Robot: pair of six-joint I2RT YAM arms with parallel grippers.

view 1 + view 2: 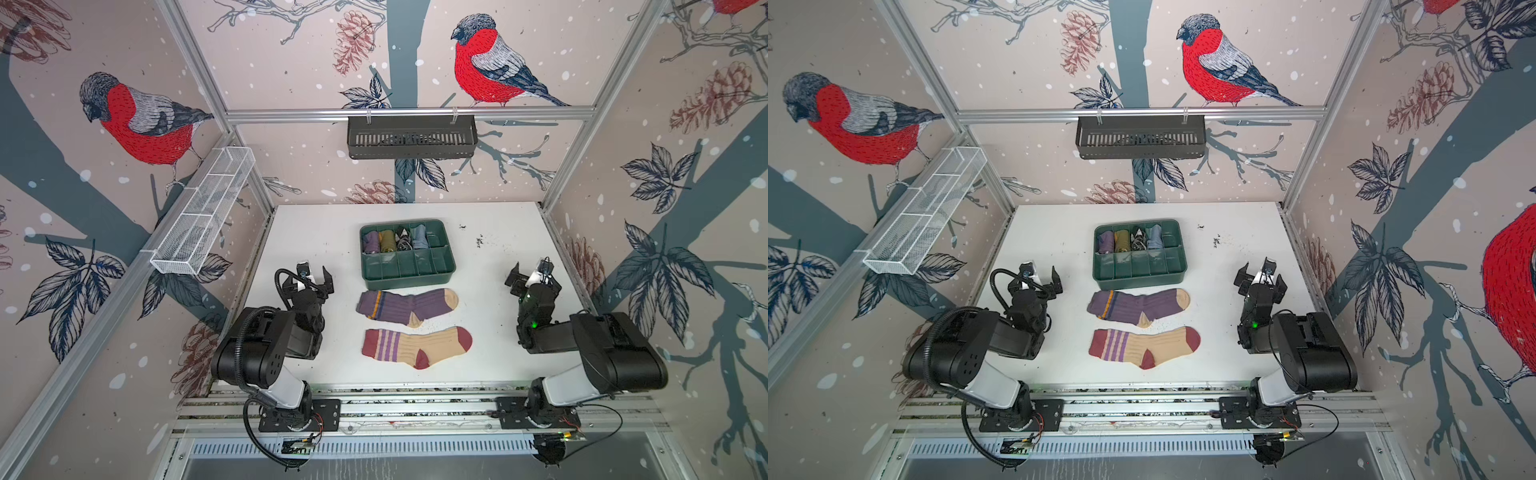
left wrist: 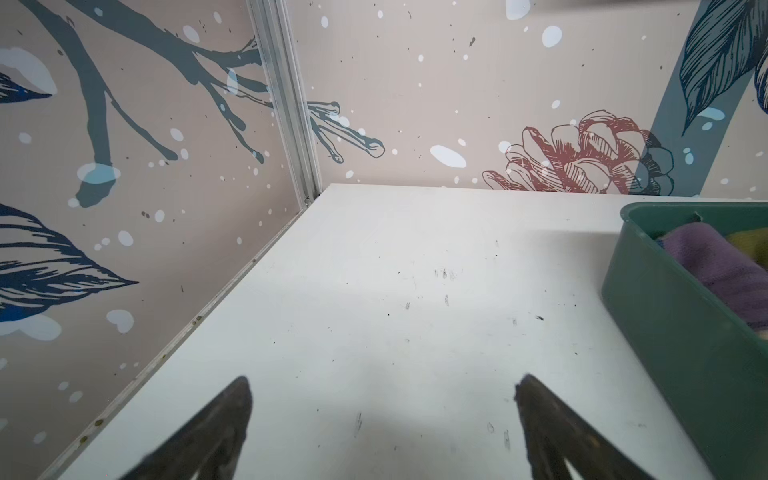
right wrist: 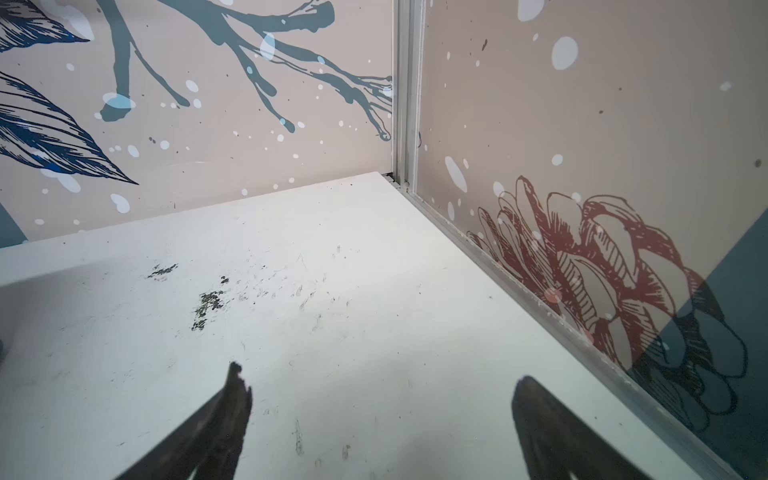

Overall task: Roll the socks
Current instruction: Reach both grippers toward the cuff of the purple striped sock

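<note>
Two socks point(image 1: 1144, 347) are laid flat on the table point(image 1: 316, 232) in both top views, presumably spread out for rolling: the purple sock point(image 1: 407, 306) just beside the green tray point(image 1: 409, 283), the tan sock point(image 1: 415, 345) nearer the arm bases. In the left wrist view the left gripper point(image 2: 382, 386) is seen spread wide and empty; in the right wrist view the right gripper point(image 3: 382, 376) likewise

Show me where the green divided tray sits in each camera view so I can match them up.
Top view: green divided tray in the middle, just behind the purple sock.
Top view: same spot, behind that sock.
Left wrist view: only one corner, cut off at the picture's edge.
Right wrist view: not in it.
Shared landmark: the purple rolled bundle in the tray's end compartment, seen in both top views and the left wrist view.
</note>
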